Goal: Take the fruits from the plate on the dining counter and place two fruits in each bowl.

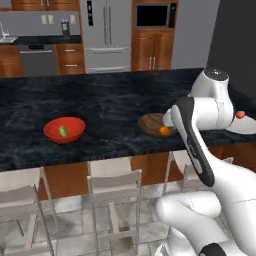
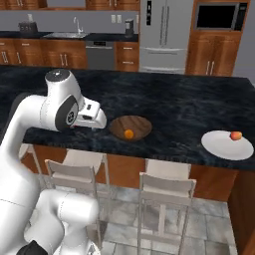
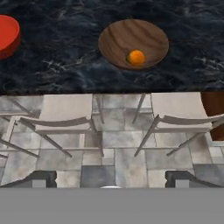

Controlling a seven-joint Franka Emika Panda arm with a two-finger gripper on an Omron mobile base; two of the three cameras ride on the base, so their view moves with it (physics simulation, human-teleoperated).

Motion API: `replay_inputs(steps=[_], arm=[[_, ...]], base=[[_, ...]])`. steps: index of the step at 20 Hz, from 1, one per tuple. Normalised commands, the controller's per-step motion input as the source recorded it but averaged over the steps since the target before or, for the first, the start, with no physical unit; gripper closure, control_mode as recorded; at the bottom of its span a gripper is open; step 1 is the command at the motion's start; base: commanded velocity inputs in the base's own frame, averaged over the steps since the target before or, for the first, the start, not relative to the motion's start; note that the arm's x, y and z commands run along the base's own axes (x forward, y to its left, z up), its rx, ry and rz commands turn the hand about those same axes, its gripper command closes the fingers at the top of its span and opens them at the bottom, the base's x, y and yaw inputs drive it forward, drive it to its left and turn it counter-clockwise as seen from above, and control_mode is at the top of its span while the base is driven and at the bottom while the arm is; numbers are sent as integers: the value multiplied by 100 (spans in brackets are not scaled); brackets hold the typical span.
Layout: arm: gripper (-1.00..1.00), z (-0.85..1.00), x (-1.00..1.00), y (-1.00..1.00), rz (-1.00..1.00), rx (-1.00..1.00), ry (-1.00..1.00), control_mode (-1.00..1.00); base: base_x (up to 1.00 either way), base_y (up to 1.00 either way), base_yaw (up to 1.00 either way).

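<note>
The wooden bowl [image 2: 130, 127] sits near the front edge of the dining counter [image 2: 164, 107] and serves as the landmark; an orange ball [image 2: 129, 133] lies inside it, so it looks one fruit short of its pair; the red bowl [image 1: 64, 129], well to the wooden bowl's left, holds the green oblong fruit [image 1: 63, 131] and seems to want one more; the white plate [image 2: 227, 145], well to its right, carries the red-orange fruit [image 2: 236, 135], apparently a piece left to fetch; the olive-brown fruit I cannot make out. The gripper [image 3: 111, 180] hangs released and empty, jaws spread wide, hovering out over the floor in front of the wooden bowl; the pale stools [image 3: 65, 118] stand below the counter edge under the hand, clear of any reach across the slab towards the plate.
</note>
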Motion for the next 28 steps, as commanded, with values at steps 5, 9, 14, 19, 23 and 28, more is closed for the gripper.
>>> replay_inputs(steps=[5,9,14,19,23,28], arm=[[-100,0,0,0,0,0,0,100],[-100,0,0,0,0,0,0,100],[-100,0,0,0,0,0,0,100],[-100,0,0,0,0,0,0,100],[-100,0,0,0,0,0,0,100],[-100,0,0,0,0,0,0,100]], base=[[0,-100,0],[0,-100,0],[0,-100,0],[20,-89,-5],[61,-28,-4],[84,0,0]])
